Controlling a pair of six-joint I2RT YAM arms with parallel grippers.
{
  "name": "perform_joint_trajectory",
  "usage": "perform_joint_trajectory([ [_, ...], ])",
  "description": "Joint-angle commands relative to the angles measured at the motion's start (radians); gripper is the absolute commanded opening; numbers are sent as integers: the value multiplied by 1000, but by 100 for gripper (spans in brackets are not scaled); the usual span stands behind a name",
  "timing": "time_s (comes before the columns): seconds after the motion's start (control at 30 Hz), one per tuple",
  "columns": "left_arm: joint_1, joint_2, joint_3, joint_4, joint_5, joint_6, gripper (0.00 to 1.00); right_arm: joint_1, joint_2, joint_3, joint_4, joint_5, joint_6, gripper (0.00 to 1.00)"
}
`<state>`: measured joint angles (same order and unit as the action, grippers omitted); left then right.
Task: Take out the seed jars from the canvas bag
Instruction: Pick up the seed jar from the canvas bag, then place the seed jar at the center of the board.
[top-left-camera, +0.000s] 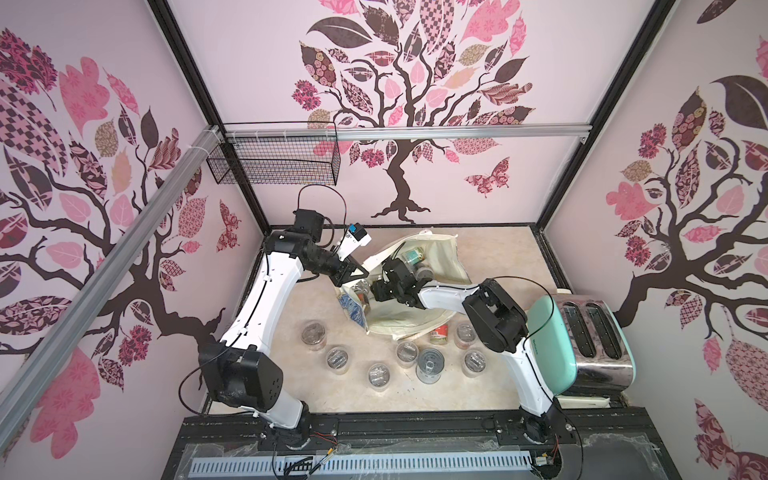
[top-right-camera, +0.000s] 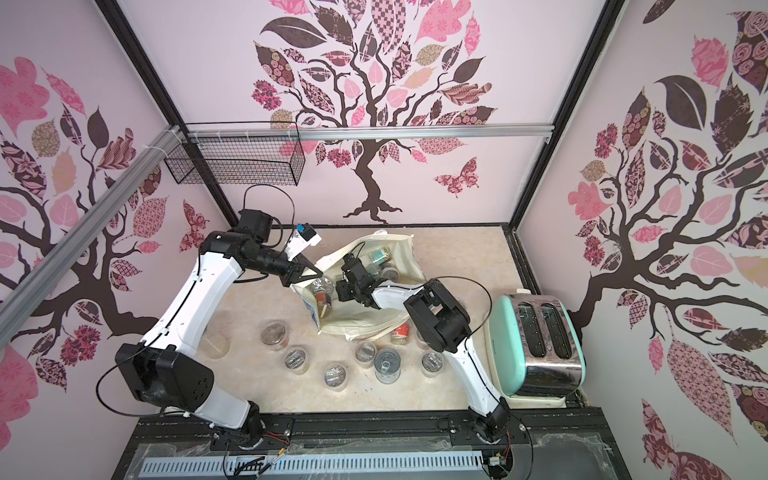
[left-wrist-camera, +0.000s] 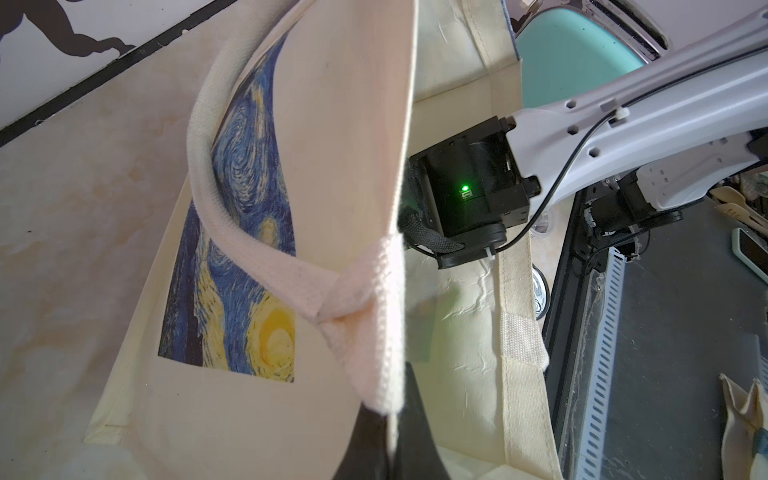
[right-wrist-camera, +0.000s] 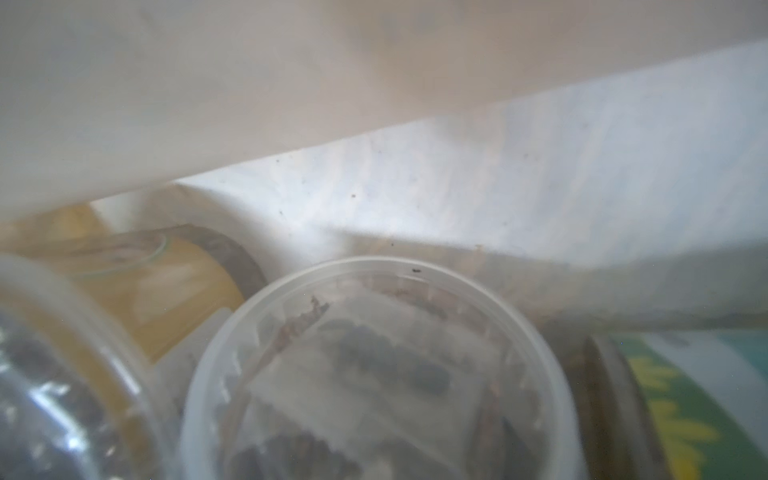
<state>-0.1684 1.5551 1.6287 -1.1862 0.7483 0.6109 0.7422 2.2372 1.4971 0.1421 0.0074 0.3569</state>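
Note:
The canvas bag (top-left-camera: 440, 257) lies on its side at the back of the table, its mouth facing the arms. My left gripper (left-wrist-camera: 392, 415) is shut on the bag's upper rim where the white handle (left-wrist-camera: 232, 232) is sewn on, and holds the mouth up. My right gripper (top-left-camera: 406, 268) reaches inside the bag and its fingertips are hidden. Close in front of the right wrist camera lies a clear seed jar (right-wrist-camera: 374, 374), lid toward me, with another clear jar (right-wrist-camera: 50, 395) beside it. Several seed jars (top-left-camera: 337, 359) stand on the table in front of the bag.
Inside the bag also lie a mustard-yellow jar (right-wrist-camera: 166, 282) and a green-labelled can (right-wrist-camera: 685, 395). A tin can (top-left-camera: 430, 365) and a red-labelled jar (top-left-camera: 439, 333) stand among the jars outside. A mint toaster (top-left-camera: 582, 345) sits at the right. A wire basket (top-left-camera: 274, 160) hangs on the back wall.

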Motion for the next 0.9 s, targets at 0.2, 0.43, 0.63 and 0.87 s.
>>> perform_joint_trajectory([
  [0.2, -1, -8, 8, 3, 32, 12, 0, -10, -252, -198, 250, 16, -39, 53],
  [0.43, 2, 3, 23, 69, -39, -70, 0, -9, -374, -285, 286, -27, -15, 53],
  [0.63, 13, 43, 64, 116, -83, -158, 0, -9, -490, -360, 289, -73, -7, 54],
  [0.87, 19, 116, 135, 132, -118, -228, 0, 8, -653, -456, 289, -160, -31, 59],
])
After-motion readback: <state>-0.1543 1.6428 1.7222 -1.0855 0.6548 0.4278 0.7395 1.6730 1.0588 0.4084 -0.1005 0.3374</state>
